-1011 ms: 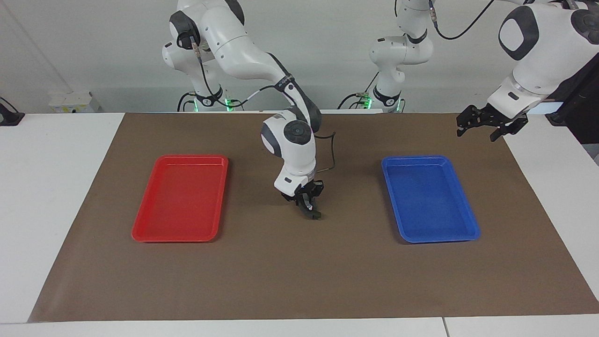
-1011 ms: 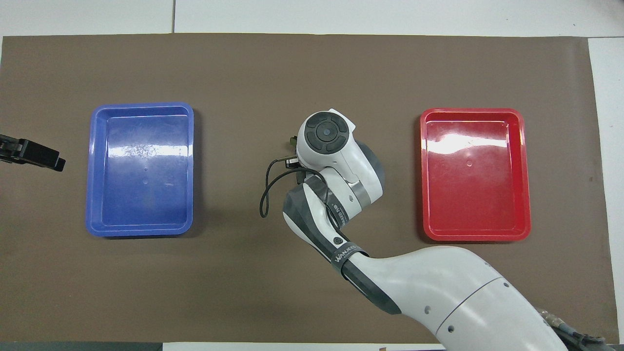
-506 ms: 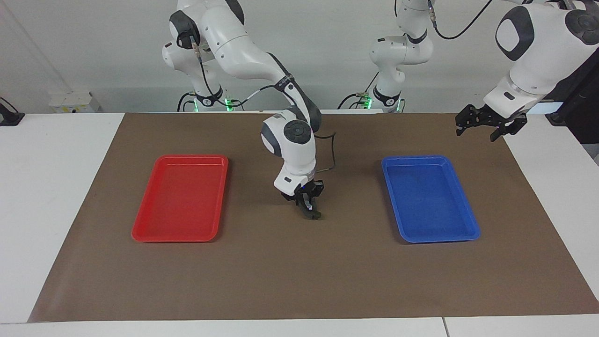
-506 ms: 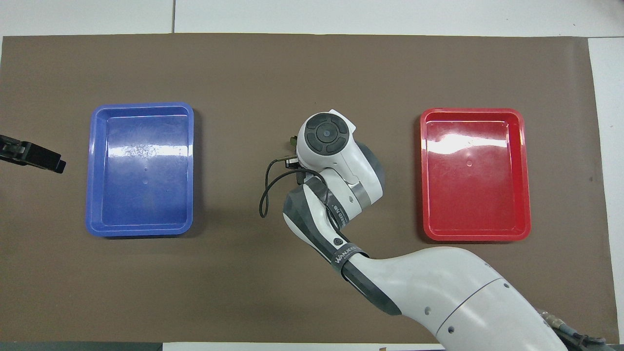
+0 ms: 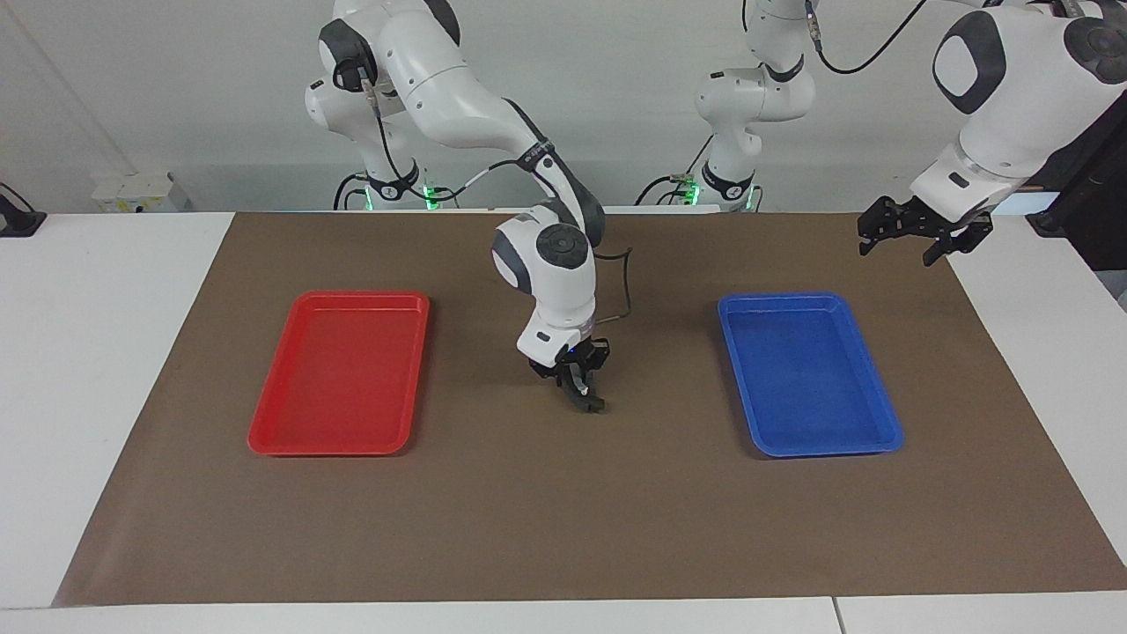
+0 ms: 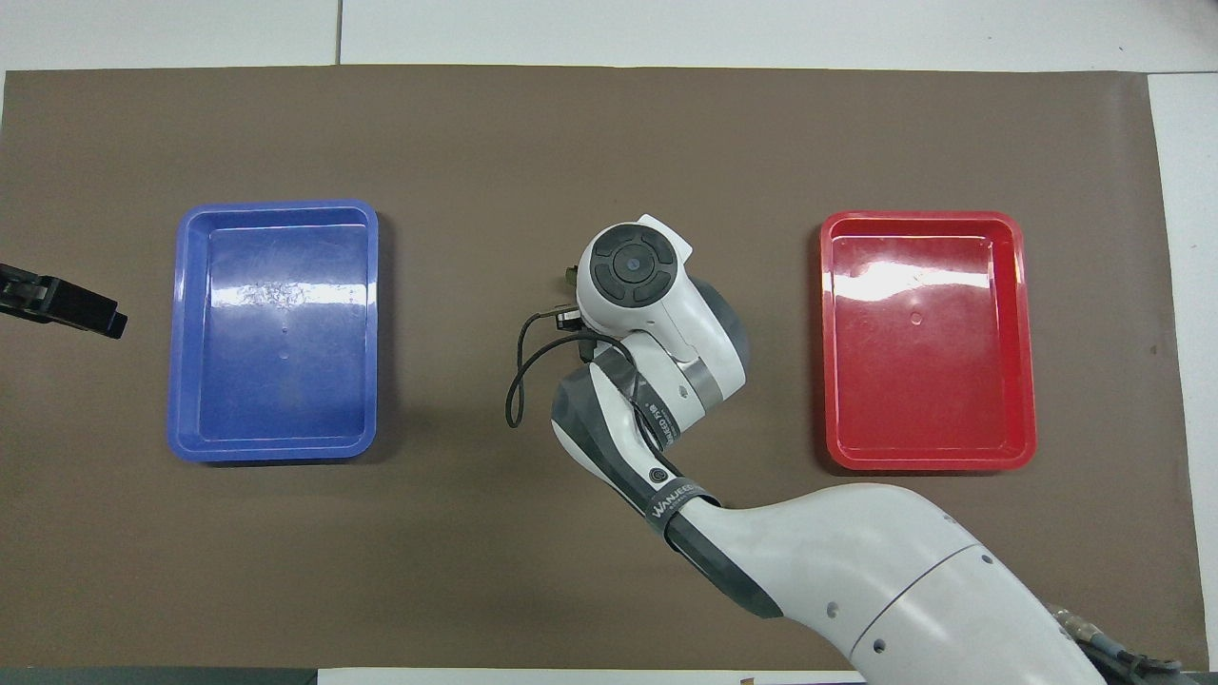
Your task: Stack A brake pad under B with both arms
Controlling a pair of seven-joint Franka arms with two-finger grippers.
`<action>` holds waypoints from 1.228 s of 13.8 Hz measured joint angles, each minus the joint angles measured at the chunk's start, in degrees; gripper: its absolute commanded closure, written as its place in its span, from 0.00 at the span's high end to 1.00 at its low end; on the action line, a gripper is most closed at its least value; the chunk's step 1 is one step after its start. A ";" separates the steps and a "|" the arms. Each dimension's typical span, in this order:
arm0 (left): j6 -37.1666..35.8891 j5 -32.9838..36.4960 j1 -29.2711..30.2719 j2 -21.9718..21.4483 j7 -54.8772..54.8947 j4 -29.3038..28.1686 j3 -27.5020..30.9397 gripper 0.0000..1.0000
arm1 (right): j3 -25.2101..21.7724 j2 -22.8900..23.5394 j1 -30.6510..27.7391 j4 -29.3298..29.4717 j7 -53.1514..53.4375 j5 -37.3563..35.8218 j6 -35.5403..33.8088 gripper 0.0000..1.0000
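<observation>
My right gripper [image 5: 579,390] points down at the middle of the brown mat, between the two trays. A small dark piece [image 5: 592,405] lies on the mat right at its tips, and a pale strip shows just above it. I cannot tell whether this is the A brake pad, B, or both stacked. In the overhead view the right wrist [image 6: 633,266] hides the gripper and the piece. My left gripper [image 5: 911,236] is open and empty, raised over the mat's edge at the left arm's end, beside the blue tray; it also shows in the overhead view [image 6: 62,303].
An empty red tray [image 5: 339,445] lies toward the right arm's end and an empty blue tray [image 5: 814,449] toward the left arm's end. The brown mat [image 5: 563,528] covers the table. A black cable [image 6: 519,376] loops from the right wrist.
The right wrist has barely moved while the dark piece stays on the mat. The left gripper has barely shifted.
</observation>
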 measured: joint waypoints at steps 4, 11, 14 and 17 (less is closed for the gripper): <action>0.00 0.01 0.02 0.00 0.00 0.00 0.10 0.99 | -0.24 -0.17 -0.12 -0.67 0.67 -0.26 -0.05 1.00; 0.53 0.01 0.01 -0.06 0.00 0.00 0.01 0.99 | -0.65 -4.46 -0.76 -1.36 2.04 -0.29 -4.52 1.00; 1.89 0.00 -0.02 -0.10 0.00 0.00 -0.14 0.99 | -1.02 -11.44 -5.12 -1.32 4.09 -0.52 -8.83 1.00; 2.38 -0.26 -0.03 -0.10 -0.79 0.00 -0.18 0.99 | -1.24 -17.24 -12.07 -1.38 4.08 -0.86 -12.91 1.00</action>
